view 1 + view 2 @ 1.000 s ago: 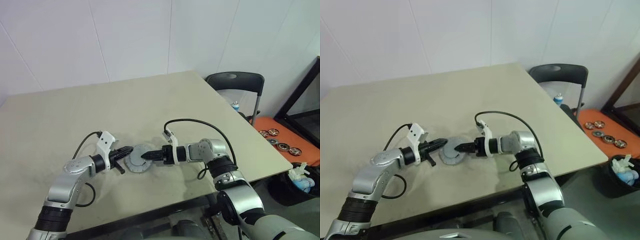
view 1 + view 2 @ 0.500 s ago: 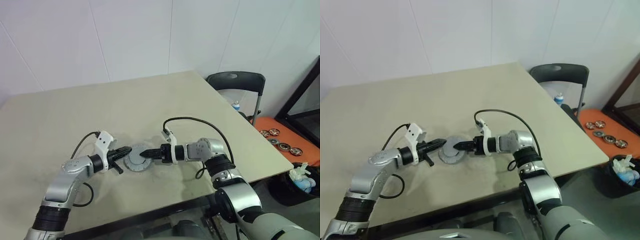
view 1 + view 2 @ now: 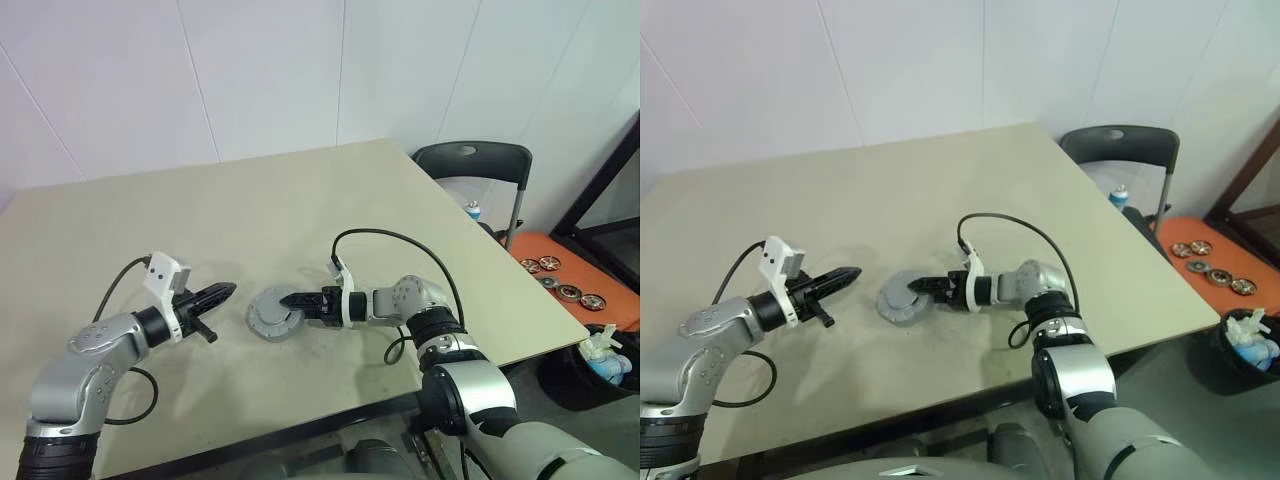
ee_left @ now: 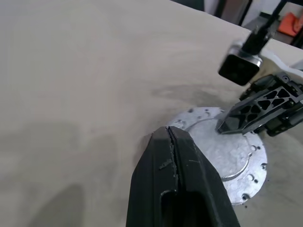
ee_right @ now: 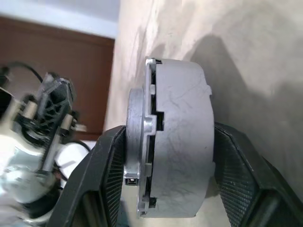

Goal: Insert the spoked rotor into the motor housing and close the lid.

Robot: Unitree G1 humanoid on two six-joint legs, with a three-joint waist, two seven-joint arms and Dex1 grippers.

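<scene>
Grey motor housing (image 5: 182, 142) between right claw (image 5: 161, 189) fingers

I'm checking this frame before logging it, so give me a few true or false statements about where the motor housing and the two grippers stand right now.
1. The right gripper has its fingers on either side of the closed motor housing. True.
2. The left gripper is clamped on the lid. False: its fingers are shut on nothing and stand apart from it.
3. The housing is held just off the table. True.
4. The lid stands open beside the housing. False: it sits shut on the housing.
</scene>
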